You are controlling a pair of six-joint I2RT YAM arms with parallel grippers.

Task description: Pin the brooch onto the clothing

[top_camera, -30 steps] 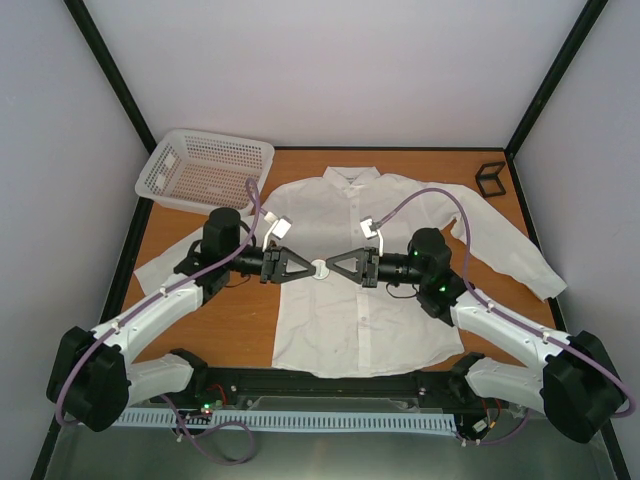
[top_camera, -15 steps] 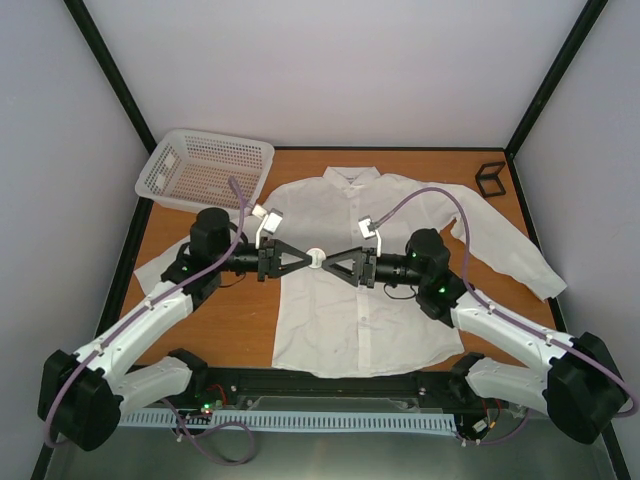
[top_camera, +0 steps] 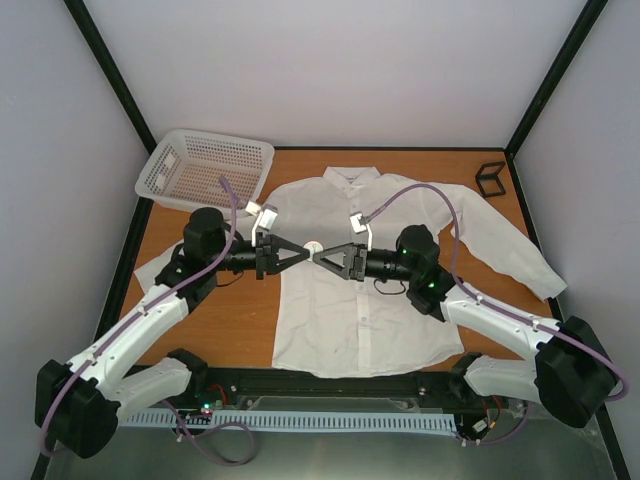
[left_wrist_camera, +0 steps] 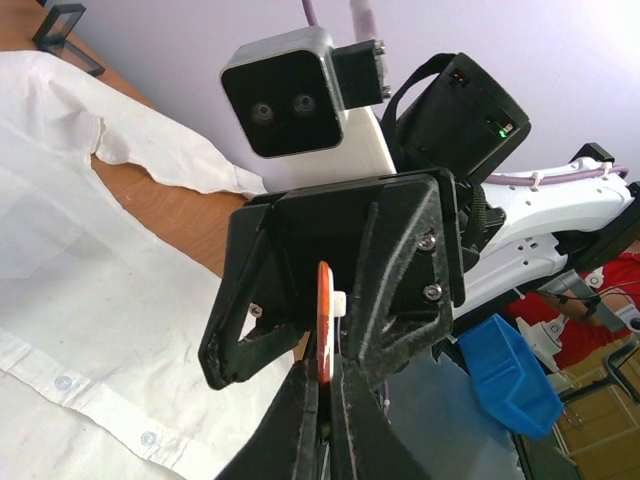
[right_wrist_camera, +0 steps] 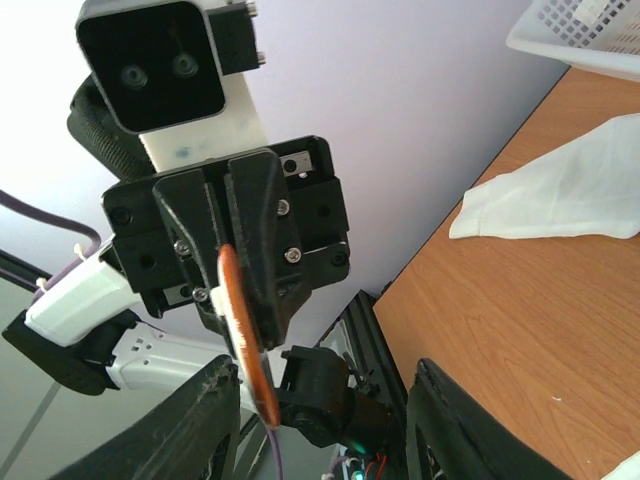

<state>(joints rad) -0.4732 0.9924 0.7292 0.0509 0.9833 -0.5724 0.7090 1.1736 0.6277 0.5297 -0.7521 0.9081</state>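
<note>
Left claw [left_wrist_camera: 323,374] tight on brooch [left_wrist_camera: 324,310]

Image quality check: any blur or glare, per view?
Top external: even soft light, no glare, all sharp, though the brooch is only a speck. Left wrist: brooch edge crisp, distance soft. Right wrist: its own fingers at the bottom edge are blurred.

left gripper [top_camera: 303,252], right gripper [top_camera: 321,257] tip-to-tip over shirt [top_camera: 350,310] | basket [top_camera: 152,180] far-left | black frame far-right | tabletop [top_camera: 235,320] free near-left

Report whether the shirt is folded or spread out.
Spread out: the shirt lies flat, front up, with both sleeves extended sideways.
</note>
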